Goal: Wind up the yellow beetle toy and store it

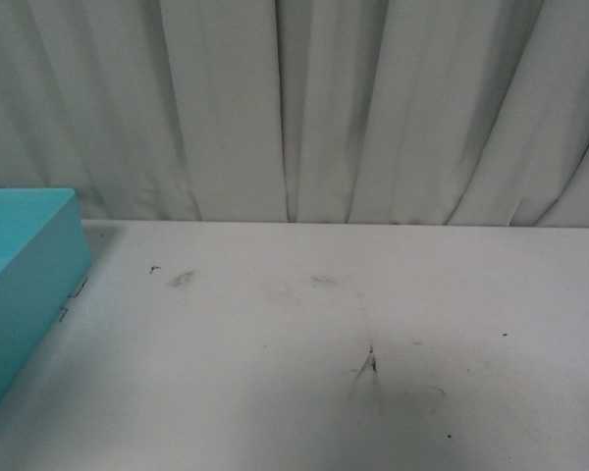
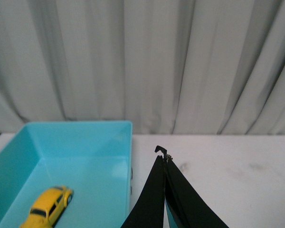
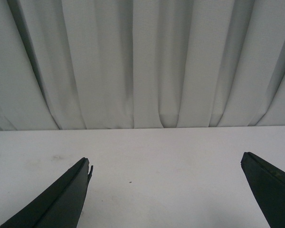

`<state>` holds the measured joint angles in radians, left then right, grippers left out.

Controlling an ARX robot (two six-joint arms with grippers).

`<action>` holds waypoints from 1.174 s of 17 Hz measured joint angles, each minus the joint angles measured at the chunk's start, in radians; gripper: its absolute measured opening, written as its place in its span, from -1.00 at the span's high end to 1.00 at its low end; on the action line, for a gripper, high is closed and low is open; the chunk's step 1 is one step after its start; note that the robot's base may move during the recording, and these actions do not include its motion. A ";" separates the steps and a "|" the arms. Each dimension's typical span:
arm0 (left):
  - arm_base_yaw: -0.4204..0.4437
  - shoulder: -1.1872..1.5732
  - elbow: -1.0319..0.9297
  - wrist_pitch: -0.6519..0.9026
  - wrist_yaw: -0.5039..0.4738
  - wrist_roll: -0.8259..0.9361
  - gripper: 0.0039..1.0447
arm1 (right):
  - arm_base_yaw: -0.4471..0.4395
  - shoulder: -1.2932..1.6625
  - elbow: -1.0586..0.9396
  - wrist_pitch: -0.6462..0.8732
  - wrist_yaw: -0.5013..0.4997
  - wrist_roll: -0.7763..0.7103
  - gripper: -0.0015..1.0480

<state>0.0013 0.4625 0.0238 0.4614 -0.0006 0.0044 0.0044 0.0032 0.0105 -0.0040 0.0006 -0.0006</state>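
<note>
The yellow beetle toy [image 2: 48, 207] lies inside the turquoise box [image 2: 85, 128] in the left wrist view, on the box floor near one side wall. My left gripper [image 2: 164, 159] is shut and empty, its black jaws pressed together above the white table just beside the box's wall. My right gripper [image 3: 166, 164] is open and empty, its two black fingers wide apart over bare white table. The front view shows only a corner of the turquoise box [image 1: 29, 265] at the far left; the toy and both grippers are out of that view.
A white table [image 1: 324, 373] with a few dark scuff marks [image 1: 368, 363] stretches to a pale pleated curtain [image 1: 294, 108] at the back. The turquoise box stands at the table's left edge.
</note>
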 joint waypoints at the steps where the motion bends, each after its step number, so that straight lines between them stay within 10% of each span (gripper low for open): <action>1: -0.001 -0.016 -0.014 -0.027 0.001 0.000 0.97 | 0.000 0.000 0.000 0.000 0.000 0.000 -0.87; 20: -0.002 -0.456 -0.013 -0.464 0.000 -0.001 0.96 | 0.000 0.000 0.000 0.000 0.000 0.000 -0.87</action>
<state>-0.0002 0.0063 0.0109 -0.0025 -0.0002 0.0032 0.0044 0.0032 0.0105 -0.0036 0.0002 -0.0006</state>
